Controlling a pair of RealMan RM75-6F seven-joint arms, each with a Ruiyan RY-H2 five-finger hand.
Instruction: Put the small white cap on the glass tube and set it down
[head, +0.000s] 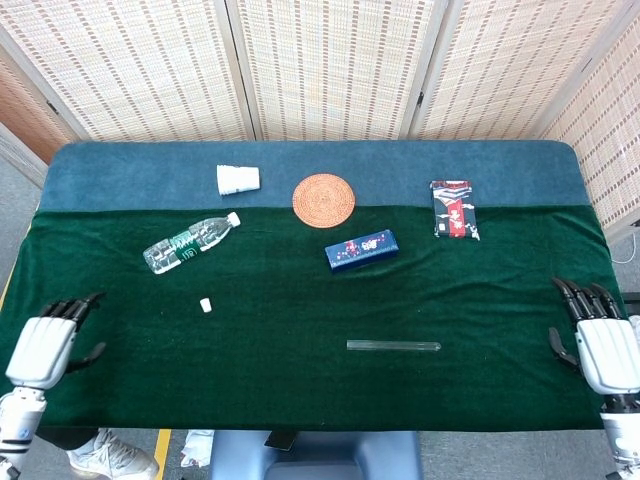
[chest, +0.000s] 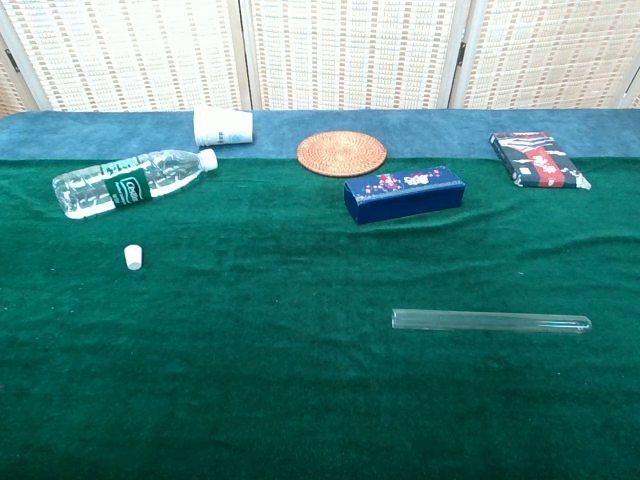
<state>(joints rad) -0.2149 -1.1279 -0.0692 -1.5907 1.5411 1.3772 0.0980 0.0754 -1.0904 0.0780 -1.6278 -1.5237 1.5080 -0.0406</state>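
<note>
Left hand at lower left edge, right hand at lower right, both spread and holding nothing. Nothing done yet: one small white cap lying left of centre on the worktop, one glass tube lying lower right, well apart, both untouched. Also one bottle, one paper cup, one coaster, one blue box, one dark packet.
</note>
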